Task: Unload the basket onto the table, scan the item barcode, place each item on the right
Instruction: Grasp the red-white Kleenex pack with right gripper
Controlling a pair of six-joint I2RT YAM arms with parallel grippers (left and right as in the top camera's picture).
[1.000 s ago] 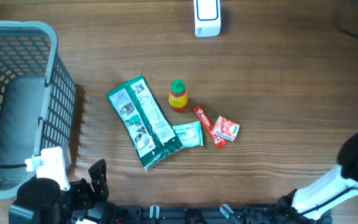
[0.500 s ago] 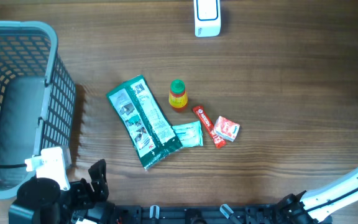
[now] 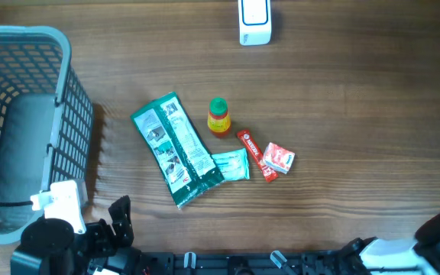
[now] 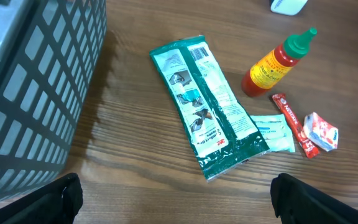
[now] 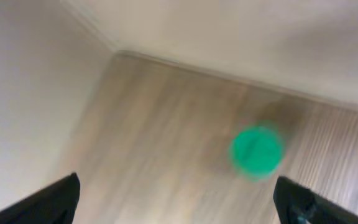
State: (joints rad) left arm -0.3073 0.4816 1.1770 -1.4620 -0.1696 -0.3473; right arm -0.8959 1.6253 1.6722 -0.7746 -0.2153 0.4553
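Several items lie mid-table: a long green packet (image 3: 177, 150) (image 4: 207, 106), a red sauce bottle with a green cap (image 3: 218, 117) (image 4: 277, 63), a pale teal sachet (image 3: 231, 165), a red stick pack (image 3: 255, 155) and a small red-and-white packet (image 3: 279, 158). A white scanner (image 3: 254, 21) stands at the far edge. My left gripper (image 4: 179, 199) hangs open and empty, near the front edge, short of the green packet. My right gripper (image 5: 179, 199) is open too, in a blurred view above a round green blob (image 5: 257, 151). A barcode can be made out at the far end of the green packet.
A large grey-blue mesh basket (image 3: 21, 32) (image 4: 36, 81) fills the left side, with nothing inside it. The right arm (image 3: 434, 244) shows only at the bottom right corner of the overhead view.
The right arm has swung from the right edge down into the bottom right corner. A dark blurred shape at the top right has gone from view. The items and left arm have not moved.
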